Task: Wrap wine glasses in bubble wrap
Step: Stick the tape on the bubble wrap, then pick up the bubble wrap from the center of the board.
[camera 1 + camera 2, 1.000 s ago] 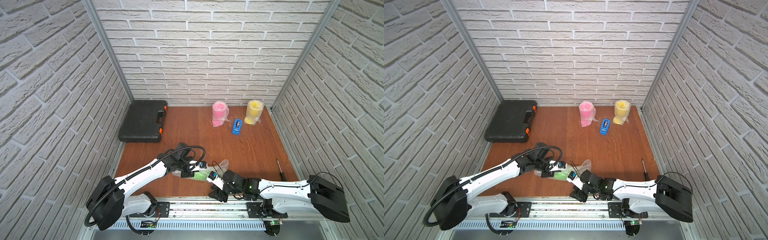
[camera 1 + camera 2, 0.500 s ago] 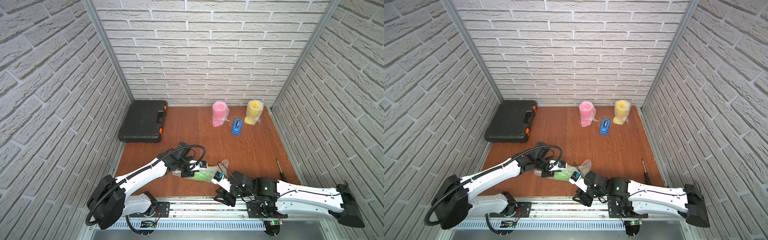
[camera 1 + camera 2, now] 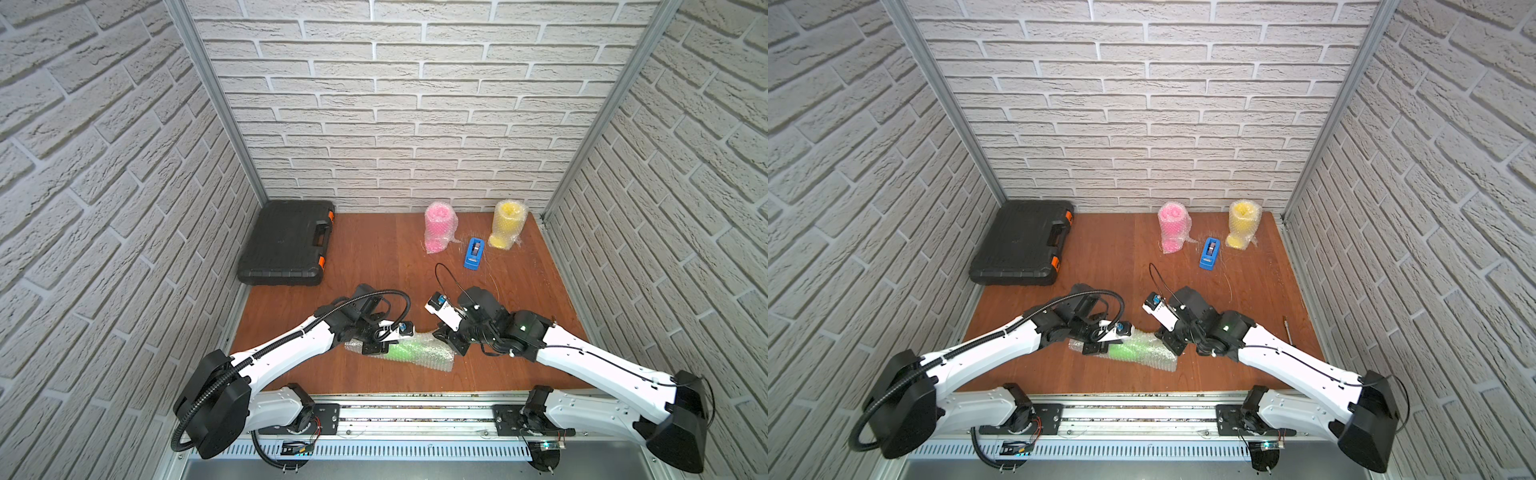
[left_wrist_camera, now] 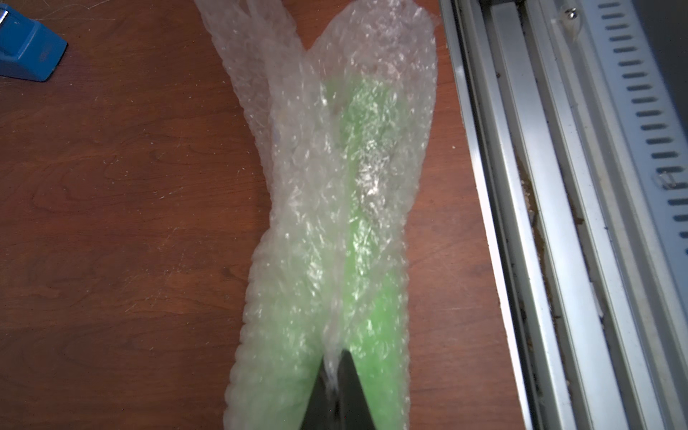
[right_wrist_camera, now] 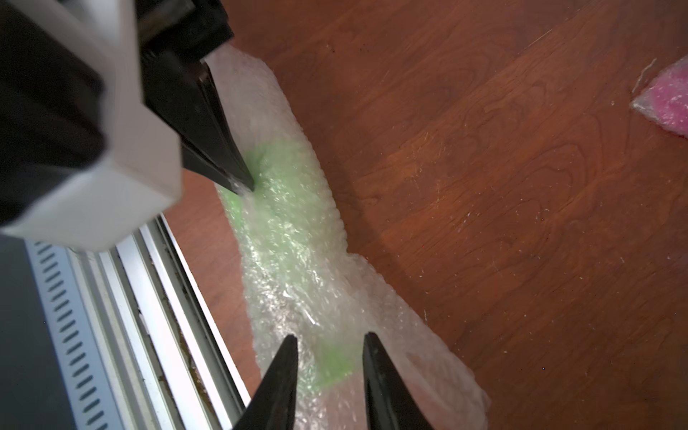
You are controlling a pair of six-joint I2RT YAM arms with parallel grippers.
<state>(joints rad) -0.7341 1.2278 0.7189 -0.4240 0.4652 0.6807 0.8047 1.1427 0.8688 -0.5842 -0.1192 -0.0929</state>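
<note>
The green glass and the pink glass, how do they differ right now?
The green glass lies on its side, while the pink glass stands upright farther back. The green glass's wrap is pinched by the shut left gripper, with the right gripper open over its other end. No gripper is near the pink glass. Both are covered in bubble wrap.

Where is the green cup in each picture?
Top view: the green goblet lies low in the middle, inside bubble wrap, just above the silver rail.
Top view: same spot, above the rail.
Left wrist: in the picture's middle, beside the rail.
Right wrist: in the middle, beside the rail.
Shared landmark: the silver rail.
</note>
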